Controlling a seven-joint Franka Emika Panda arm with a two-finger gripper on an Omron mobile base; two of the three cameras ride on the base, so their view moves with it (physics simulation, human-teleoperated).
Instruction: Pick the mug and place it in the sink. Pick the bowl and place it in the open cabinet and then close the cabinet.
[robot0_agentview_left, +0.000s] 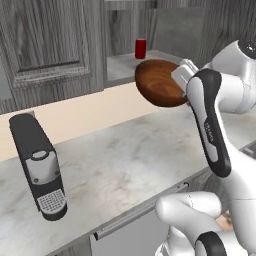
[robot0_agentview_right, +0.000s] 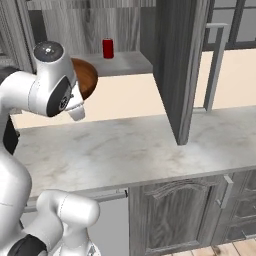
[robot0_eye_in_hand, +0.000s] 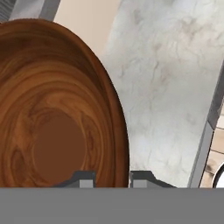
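Gripper (robot0_eye_in_hand: 112, 177) pinches the rim of one brown bowl (robot0_agentview_left: 159, 83) held tilted above the marble counter (robot0_agentview_left: 130, 160), before the open cabinet (robot0_agentview_right: 177, 65) holding one red can (robot0_agentview_right: 108, 48).

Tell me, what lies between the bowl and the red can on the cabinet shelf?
Nothing. In the left base view, the bowl hangs before the shelf edge; bare grey shelf leads to the can.

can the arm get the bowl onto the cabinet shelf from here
Probably yes. The bowl, held by its rim in the gripper, hangs close to the shelf; the door stands open, with a red can further back.
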